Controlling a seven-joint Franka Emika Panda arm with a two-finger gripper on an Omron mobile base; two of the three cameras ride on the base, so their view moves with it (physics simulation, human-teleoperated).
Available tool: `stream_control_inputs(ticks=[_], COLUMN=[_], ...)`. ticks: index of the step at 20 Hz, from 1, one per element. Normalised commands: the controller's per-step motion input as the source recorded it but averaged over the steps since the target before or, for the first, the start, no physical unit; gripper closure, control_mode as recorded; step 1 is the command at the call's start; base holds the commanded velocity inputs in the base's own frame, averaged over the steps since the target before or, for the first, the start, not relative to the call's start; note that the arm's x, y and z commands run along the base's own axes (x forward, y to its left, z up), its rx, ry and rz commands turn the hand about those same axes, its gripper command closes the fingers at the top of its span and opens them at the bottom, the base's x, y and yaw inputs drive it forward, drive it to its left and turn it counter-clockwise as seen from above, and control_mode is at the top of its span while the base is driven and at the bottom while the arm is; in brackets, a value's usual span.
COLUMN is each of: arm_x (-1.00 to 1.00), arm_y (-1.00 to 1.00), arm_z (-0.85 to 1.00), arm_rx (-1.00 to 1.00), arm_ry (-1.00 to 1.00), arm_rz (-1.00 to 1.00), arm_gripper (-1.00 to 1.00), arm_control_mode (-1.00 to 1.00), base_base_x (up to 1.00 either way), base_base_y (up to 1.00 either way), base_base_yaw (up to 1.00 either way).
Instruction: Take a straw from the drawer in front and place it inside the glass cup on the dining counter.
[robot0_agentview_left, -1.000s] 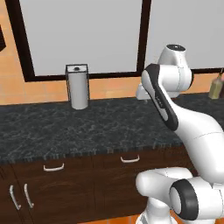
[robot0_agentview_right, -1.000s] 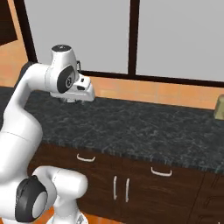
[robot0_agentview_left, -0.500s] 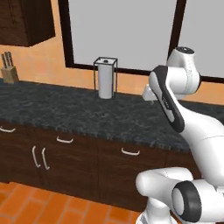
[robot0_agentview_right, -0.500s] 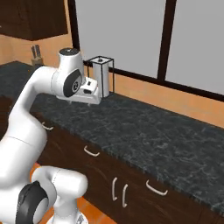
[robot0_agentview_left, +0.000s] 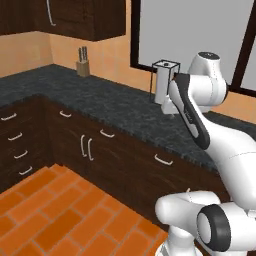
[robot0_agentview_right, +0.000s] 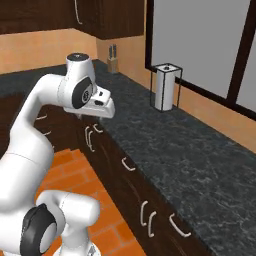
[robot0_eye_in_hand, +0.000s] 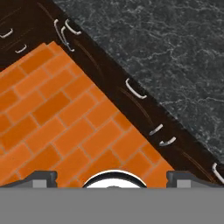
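Straw-fetching looks barely begun: the gripper (robot0_eye_in_hand: 112, 175) hangs with its jaws wide apart and nothing between them (no straw to be seen). Below it lies the brick floor (robot0_eye_in_hand: 57, 113); beyond run shut drawers (robot0_eye_in_hand: 135, 94), then the black speckled counter (robot0_eye_in_hand: 175, 48).

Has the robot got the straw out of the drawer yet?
Not yet, nothing looks done. The claw is open with nothing in it, high over the brick floor by the dark cabinets. Every drawer looks shut. It must open the drawer, take a straw and carry it to a cup.
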Motion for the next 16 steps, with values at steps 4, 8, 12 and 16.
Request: stream_control_inputs(ticks=[4,8,12,16], arm_x=[0.0,0.0,0.0,0.0], arm_y=[0.0,0.0,0.0,-0.32], arm_z=[0.0,0.0,0.0,0.0], arm_rx=[0.0,0.0,0.0,0.01], arm_ry=[0.0,0.0,0.0,-0.03], arm_rz=[0.0,0.0,0.0,0.16], arm_gripper=[-1.0,-1.0,-1.0,-1.0], arm_control_mode=[1.0,1.0,1.0,-1.0], base_base_x=[-0.46,-0.04,0.01,0.0], base_base_y=[-0.81,-0.87,-0.93,-0.19], base_base_yaw=[0.54,0.39,0.29,0.07])
